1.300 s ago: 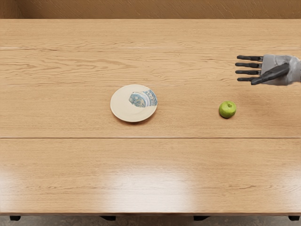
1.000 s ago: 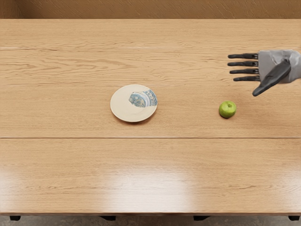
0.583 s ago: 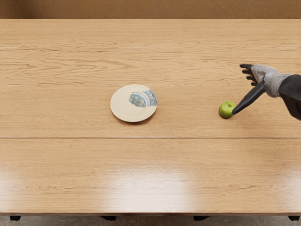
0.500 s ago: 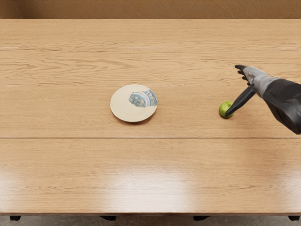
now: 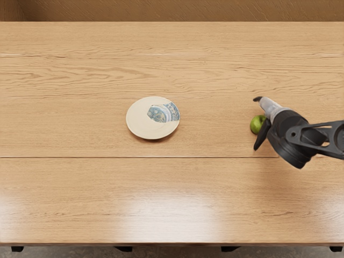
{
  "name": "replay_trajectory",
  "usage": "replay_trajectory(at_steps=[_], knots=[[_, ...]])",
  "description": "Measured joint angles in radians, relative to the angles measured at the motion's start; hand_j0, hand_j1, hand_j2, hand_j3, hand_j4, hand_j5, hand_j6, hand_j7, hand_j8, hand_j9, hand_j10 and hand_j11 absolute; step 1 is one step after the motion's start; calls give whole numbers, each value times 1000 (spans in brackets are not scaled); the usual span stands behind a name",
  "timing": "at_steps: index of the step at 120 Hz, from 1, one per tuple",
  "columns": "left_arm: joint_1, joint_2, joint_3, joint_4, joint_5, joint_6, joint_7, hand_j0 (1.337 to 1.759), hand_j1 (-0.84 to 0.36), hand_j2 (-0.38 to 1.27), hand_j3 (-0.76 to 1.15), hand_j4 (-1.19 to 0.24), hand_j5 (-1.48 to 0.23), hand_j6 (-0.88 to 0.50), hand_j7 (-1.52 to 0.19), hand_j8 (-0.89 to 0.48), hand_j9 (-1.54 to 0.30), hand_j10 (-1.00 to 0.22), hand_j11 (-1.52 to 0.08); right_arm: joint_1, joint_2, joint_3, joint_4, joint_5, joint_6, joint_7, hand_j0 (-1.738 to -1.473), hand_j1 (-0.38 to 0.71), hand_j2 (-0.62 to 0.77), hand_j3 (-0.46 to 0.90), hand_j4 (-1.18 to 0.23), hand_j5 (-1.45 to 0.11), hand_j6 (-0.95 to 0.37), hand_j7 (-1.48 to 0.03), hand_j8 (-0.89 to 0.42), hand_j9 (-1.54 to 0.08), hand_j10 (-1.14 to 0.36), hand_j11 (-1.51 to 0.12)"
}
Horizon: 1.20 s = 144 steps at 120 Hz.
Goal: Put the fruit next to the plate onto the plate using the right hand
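Our right hand (image 5: pixel 270 113) has swung down onto the green apple (image 5: pixel 256 124), half hiding it. The apple sits unmoved on the table (image 5: pixel 172 188), well apart from the plate (image 5: pixel 141 121). We cannot tell whether the fingers have closed, so we judge the lift is yet to come.

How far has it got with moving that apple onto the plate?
Nothing is done yet: the apple sits on the table, apart from the plate. The right robot hand is at the apple; whether it grips is unclear. Lifting and placing remain.
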Motion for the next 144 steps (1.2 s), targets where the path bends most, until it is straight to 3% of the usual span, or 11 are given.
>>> replay_trajectory(at_steps=[48,86,102,117,144], knots=[[0,0,0,0,0,0,0,1658,336,2,0,-11,-14,-11,-14,-11,-14,-11,-14,14,4,-9,-2,16,-1,0,-1658,67,-68,0,-349,-452,-350,-452,-349,-452,-349,-452],[0,0,0,0,0,0,0,1658,336,2,0,-11,-14,-11,-14,-11,-14,-11,-14,8,5,-24,-1,9,-1,0,-1658,229,-84,0,-492,-630,-489,-634,-423,-635,-490,-635],[0,0,0,0,0,0,0,1658,336,2,0,-11,-14,-11,-14,-11,-14,-11,-14,5,21,-29,-1,-2,-6,-4,-1650,240,-136,-4,-598,-639,-427,-705,-382,-676,-501,-691],[0,0,0,0,0,0,0,1658,336,2,0,-11,-14,-11,-14,-11,-14,-11,-14,5,33,-33,-2,-13,-13,-8,-1641,263,-99,-3,-728,-612,-399,-772,-381,-696,-485,-739],[0,0,0,0,0,0,0,1658,336,2,0,-11,-14,-11,-14,-11,-14,-11,-14,3,37,-30,3,-4,0,-5,-1623,318,-89,-2,-770,-853,-309,-925,-204,-916,-386,-975]])
